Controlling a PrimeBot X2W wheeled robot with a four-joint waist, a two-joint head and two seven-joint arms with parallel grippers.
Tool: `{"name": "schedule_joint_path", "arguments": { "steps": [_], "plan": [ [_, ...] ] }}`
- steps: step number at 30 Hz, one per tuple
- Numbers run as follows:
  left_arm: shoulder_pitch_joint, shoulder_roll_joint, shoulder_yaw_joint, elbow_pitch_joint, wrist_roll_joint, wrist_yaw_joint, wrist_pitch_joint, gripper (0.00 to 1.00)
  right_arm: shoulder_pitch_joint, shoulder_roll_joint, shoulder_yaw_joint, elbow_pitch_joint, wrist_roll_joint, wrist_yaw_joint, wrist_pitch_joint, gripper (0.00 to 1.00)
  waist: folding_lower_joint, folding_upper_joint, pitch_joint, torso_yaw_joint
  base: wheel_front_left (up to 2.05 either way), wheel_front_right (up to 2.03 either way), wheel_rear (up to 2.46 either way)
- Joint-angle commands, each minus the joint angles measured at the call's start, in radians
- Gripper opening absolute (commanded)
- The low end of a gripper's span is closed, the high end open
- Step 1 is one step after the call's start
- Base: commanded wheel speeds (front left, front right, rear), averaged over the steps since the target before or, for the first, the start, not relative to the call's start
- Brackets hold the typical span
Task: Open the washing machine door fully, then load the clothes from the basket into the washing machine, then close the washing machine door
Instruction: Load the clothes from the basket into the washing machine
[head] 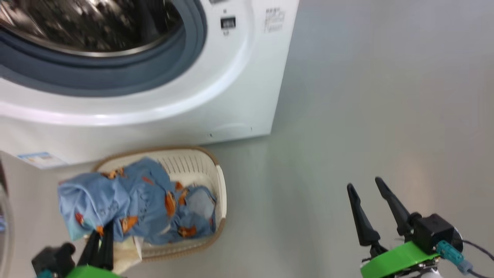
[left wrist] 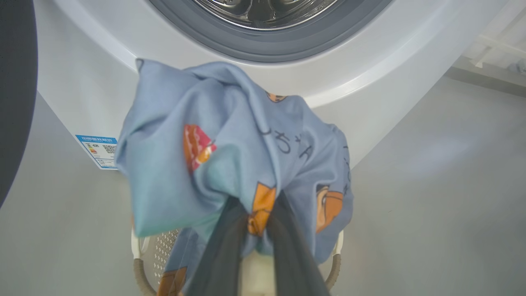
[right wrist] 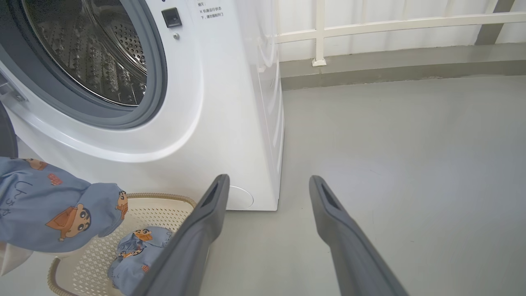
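Left hand (head: 101, 231): is pinching a fold of the clothes (head: 115, 197) with its fingers nearly together, holding the blue bunch lifted just above the basket (head: 220, 185).
Right hand (head: 364, 184): is hanging spread wide and empty over bare floor (head: 366, 96), well right of the basket, likely parked there to leave the loading path free.
Clothes: one bunch is dangling from the left hand; a second blue piece (right wrist: 135, 250) is lying inside the basket.
Basket: is sitting on the floor just beside the washing machine (head: 239, 77), below the drum mouth (head: 88, 27), so the lift is looking short.
Washing machine door (left wrist: 16, 90): is showing as a dark edge at the left of the left wrist view, swung clear of the mouth.
Edges: the grey seal (left wrist: 271, 45) and the white front ring are lying between bunch and drum; trailing cloth is likely needing to clear that lip.
Open room: the floor is lying wide and bare to the right; the door is closing off the left.
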Motion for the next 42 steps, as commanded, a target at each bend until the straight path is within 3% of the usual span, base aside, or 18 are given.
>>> {"name": "schedule_joint_path", "arguments": {
  "steps": [1,17,42],
  "plan": [
    [0.022,0.006,0.051,-0.036,0.024,-0.002,-0.014,0.0,0.019,0.001,0.023,-0.014,0.001,0.003,-0.005,1.0,0.0,0.0,-0.108,0.017,0.0,0.0,0.0],
    [0.229,-0.091,0.116,-0.187,0.177,0.001,-0.014,0.0,0.129,0.001,-0.014,0.025,-0.011,0.003,-0.005,1.0,0.0,0.0,-0.322,0.034,0.0,0.0,0.0],
    [0.304,-0.112,0.128,-0.264,0.207,0.003,-0.014,0.0,0.089,-0.025,-0.007,0.068,-0.027,0.003,-0.005,1.0,0.0,0.0,-0.379,0.056,0.0,0.0,0.0]
  ]
}}
